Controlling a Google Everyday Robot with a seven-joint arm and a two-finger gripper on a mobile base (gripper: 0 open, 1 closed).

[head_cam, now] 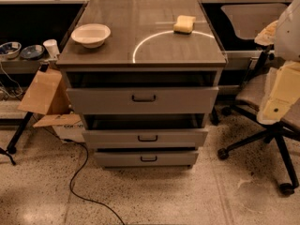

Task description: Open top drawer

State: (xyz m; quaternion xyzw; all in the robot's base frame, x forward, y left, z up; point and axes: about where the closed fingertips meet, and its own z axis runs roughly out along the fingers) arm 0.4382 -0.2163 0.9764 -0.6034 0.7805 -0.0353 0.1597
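The top drawer (93, 101) is the widest of three grey drawers in a cabinet, with a small black loop handle (144, 98) at the centre of its front. A dark gap shows between its front and the cabinet top (140, 36), so it stands pulled out a little. My gripper (280, 95) is the pale part hanging below the white arm (287, 29) at the right edge of the camera view. It is well to the right of the drawer handle and apart from the cabinet.
A white bowl (90, 34) and a yellow sponge (184, 24) sit on the cabinet top. The two shorter drawers (146, 138) lie below. An office chair (262, 125) stands at the right, cardboard (43, 92) at the left, and a black cable (82, 172) lies on the floor.
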